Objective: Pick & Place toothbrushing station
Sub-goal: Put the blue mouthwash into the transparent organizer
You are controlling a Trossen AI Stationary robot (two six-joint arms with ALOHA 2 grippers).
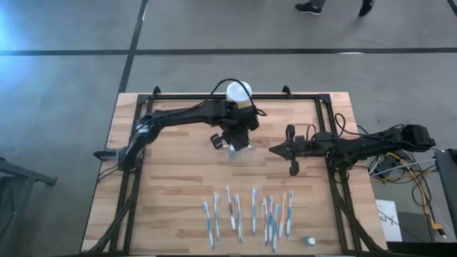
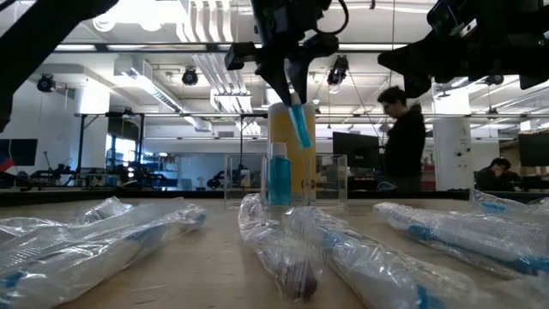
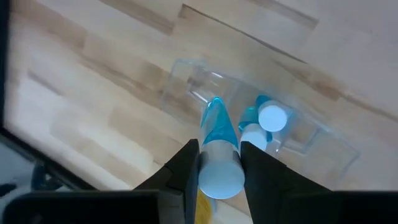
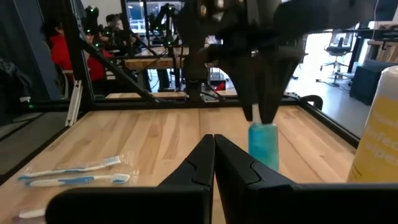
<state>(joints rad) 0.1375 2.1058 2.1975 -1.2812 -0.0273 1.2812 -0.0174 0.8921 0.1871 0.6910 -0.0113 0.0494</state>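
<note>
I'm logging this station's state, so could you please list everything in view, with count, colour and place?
clear holder: one, see-through, mid-table under the left gripper.
blue bottles: two, blue with white caps, standing in the holder.
another blue bottle: one, blue and white, held tilted above the holder.
yellow jar: one, yellow with white lid, at the table's far edge behind the holder.
wrapped toothbrushes: about ten, blue and white in clear wrap, in a row along the near edge.
small white object: one, near-right corner.
table: one, light wood.
people: at least two, in the room behind.
left gripper: shut on a bottle, above the holder.
right gripper: shut, empty, right of the holder.
</note>
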